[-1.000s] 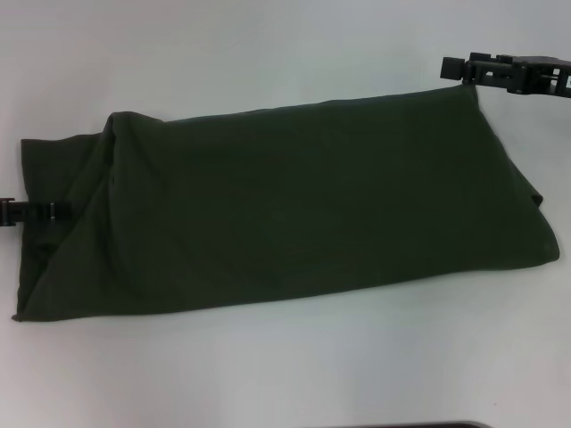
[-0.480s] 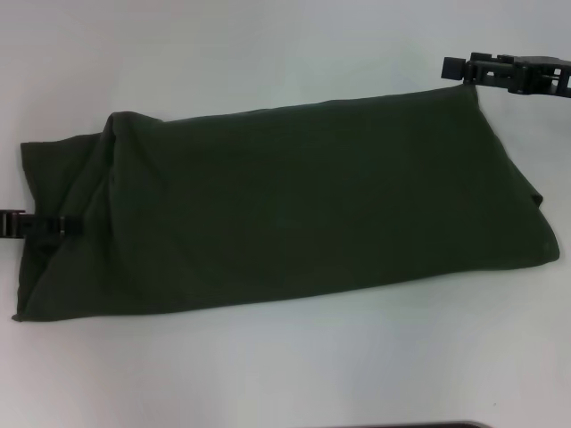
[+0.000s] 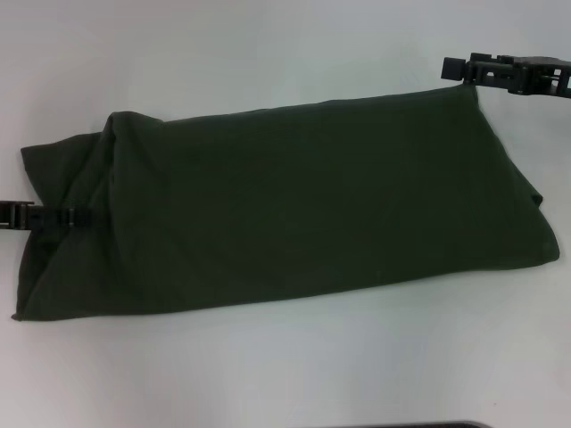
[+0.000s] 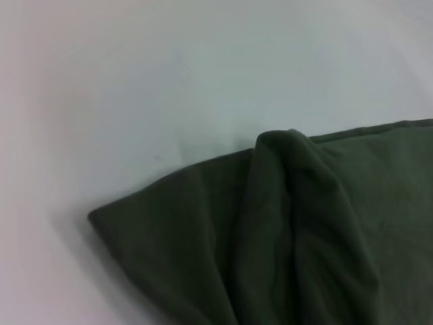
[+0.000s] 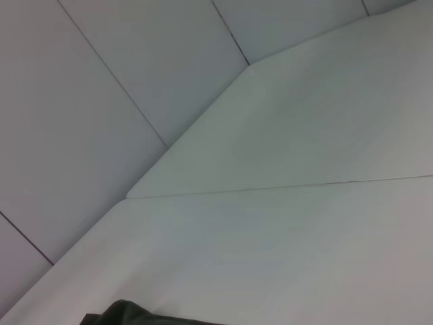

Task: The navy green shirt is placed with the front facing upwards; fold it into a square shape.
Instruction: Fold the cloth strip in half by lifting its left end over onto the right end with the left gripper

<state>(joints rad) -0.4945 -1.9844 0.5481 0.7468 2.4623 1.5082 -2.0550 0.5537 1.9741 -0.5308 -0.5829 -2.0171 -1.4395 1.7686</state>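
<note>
The navy green shirt (image 3: 285, 205) lay folded into a long band across the white table (image 3: 268, 374). The left gripper (image 3: 78, 217) reached over its left end — touching the cloth, finger spacing unclear. The right gripper (image 3: 455, 69) hung at the far right corner — grip likewise unreadable.

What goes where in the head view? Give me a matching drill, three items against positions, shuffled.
Things:
1. navy green shirt
2. left gripper
3. right gripper

Places:
A. at the shirt's far right corner
B. lying folded into a long band across the white table
C. at the shirt's left end, over the cloth edge

Pairs: 1-B, 2-C, 3-A
</note>
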